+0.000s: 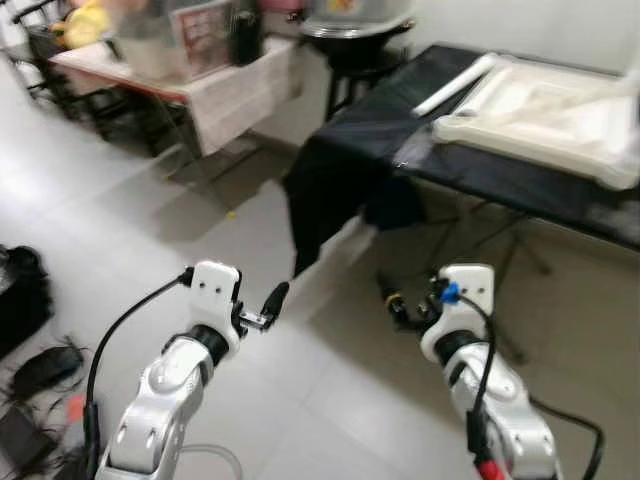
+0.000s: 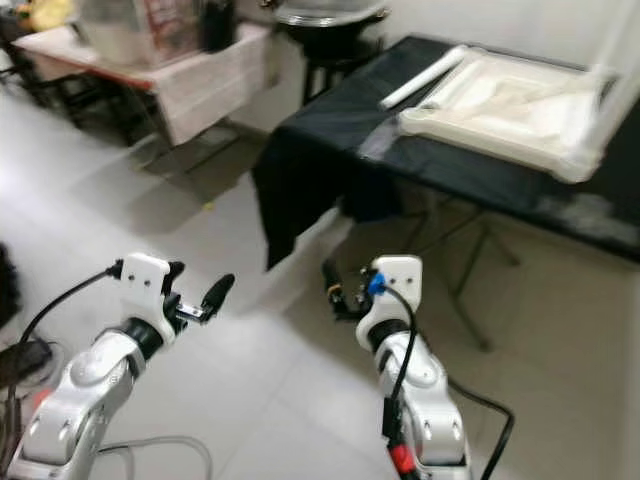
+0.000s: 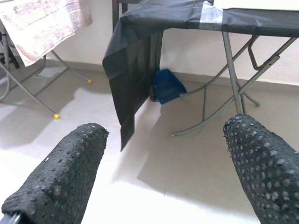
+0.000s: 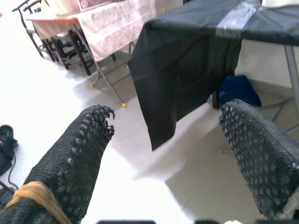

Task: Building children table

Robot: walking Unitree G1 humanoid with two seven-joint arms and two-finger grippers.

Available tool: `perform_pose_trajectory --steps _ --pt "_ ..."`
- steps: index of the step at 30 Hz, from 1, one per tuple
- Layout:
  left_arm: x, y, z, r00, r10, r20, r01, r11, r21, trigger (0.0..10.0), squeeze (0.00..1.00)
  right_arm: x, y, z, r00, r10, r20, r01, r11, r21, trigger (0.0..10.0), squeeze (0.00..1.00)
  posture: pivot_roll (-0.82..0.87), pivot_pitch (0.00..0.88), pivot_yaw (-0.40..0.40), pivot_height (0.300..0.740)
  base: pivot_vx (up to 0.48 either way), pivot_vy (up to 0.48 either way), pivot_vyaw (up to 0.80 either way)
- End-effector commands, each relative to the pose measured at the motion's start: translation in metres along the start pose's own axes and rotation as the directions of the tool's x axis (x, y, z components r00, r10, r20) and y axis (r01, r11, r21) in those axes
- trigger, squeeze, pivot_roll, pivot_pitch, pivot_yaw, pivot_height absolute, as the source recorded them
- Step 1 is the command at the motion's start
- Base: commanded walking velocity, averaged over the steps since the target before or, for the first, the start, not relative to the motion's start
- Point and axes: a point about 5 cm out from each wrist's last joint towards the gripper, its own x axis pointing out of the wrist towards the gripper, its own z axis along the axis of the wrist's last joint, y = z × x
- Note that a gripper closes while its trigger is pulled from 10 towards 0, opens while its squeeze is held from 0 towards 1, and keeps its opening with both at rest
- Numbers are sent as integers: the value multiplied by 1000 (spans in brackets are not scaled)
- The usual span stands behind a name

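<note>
Head views: both arms raised low in frame over pale tiled floor (image 1: pixel 150 190), nothing held. Left gripper (image 1: pixel 262 310) sits lower left-centre, black fingers pointing toward upper right. Right gripper (image 1: pixel 398 303) sits lower right-centre, fingers pointing left and up. In left wrist view the two dotted pads (image 3: pixel 60 177) stand wide apart w/ bare floor between them. Same in right wrist view: fingers (image 4: pixel 74 163) spread wide, empty; a tan rubber band wraps the base of one finger.

Task item: white children's table top (image 1: pixel 545 110), lies flat at upper right of frame on a folding table (image 1: pixel 470 165) covered w/ black cloth (image 1: pixel 330 190). A white tube-like leg piece (image 1: pixel 455 85) lies just beside the top, on its left edge. Both well apart from the grippers, beyond and above them in frame. The black cloth hangs down off the table's near-left corner toward the floor; grey tape patch shows on the cloth edge in wrist views. Metal folding legs visible under the table, plus a blue object (image 3: pixel 167 86) on the floor by the wall beneath it.

Upper left of frame: second table (image 1: pixel 200 80) w/ pale pinkish cloth and blurred clutter on top. Dark round stool or pot stand (image 1: pixel 355 45) at top centre. Black cables and dark items (image 1: pixel 30 330) on floor at left edge.
</note>
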Motion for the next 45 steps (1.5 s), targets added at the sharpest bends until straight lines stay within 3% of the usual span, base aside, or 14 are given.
perform_pose_trajectory --steps 1,11,21,27,32,37,40,42,45 --pt "0 -4 5 999 -26 32 27 999 -19 10000 0 -2 -4 -1 1000 -8 -4 8 1000 -12 10000 0 -2 130 32 740 424 0 -800" --pt "-4 -3 4 999 -27 34 29 998 -54 10000 0 0 -5 -1 1000 1 -2 -1 1000 -31 10000 0 -10 126 28 740 406 0 -317" --pt "-2 -6 8 997 -53 57 57 996 -64 10000 0 3 4 9 994 101 44 -98 994 -51 10000 0 -15 116 23 740 381 0 0" --pt "2 -10 17 993 -81 90 86 994 -60 10000 0 6 9 27 979 171 108 -162 983 -86 10000 0 -18 111 24 740 370 0 0" --pt "8 -11 32 984 -118 136 127 991 -52 10000 0 15 0 53 972 151 179 -130 984 -124 10000 0 -22 105 24 740 352 0 0" --pt "10 -14 36 979 -139 149 147 988 -43 10000 0 17 -7 60 971 127 201 -96 983 -157 10000 0 -25 105 28 740 441 0 0" --pt "11 -15 38 976 -155 154 163 986 -43 10000 0 18 -11 64 974 121 192 -78 973 -219 10000 0 -26 106 30 740 465 0 0" --pt "11 -17 39 973 -168 157 177 983 -46 10000 0 19 -16 68 977 120 176 -59 946 -317 10000 0 -26 108 31 740 467 0 0" --pt "11 -20 39 969 -191 155 201 979 -47 10000 0 23 -30 74 984 69 163 -2 924 -381 10000 0 -26 109 32 740 472 0 0"
